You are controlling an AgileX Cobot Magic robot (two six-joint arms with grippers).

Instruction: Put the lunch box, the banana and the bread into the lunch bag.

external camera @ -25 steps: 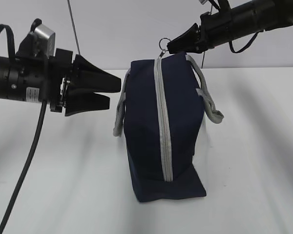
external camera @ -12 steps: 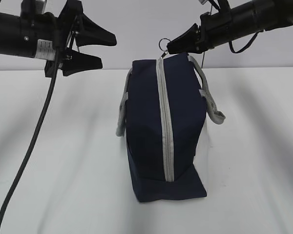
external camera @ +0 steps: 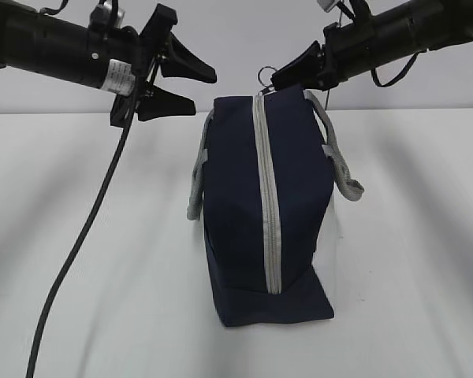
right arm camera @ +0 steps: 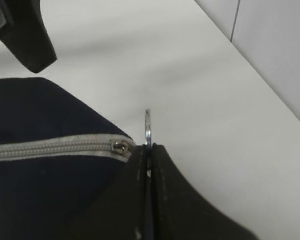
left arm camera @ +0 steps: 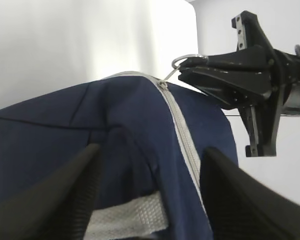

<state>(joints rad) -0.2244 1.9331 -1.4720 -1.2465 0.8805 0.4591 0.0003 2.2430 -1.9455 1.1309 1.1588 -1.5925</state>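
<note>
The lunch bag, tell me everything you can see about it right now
The lunch bag is boxy, navy-blue fabric, standing on its end on the white table. A grey zipper runs up the side facing the exterior view and looks fully closed. Its slider sits at the top, where the shut right gripper pinches the metal ring pull. Grey strap handles hang on both sides. The open left gripper hovers beside the top corner, apparently without contact.

We see the lunch bag (external camera: 264, 205) standing upright on the counter (external camera: 410, 260), zipper (external camera: 266, 197) facing us. The left gripper (external camera: 201, 93) hangs above its upper left; the right gripper (external camera: 277, 79) meets the ring pull (external camera: 264, 73) on top.
</note>
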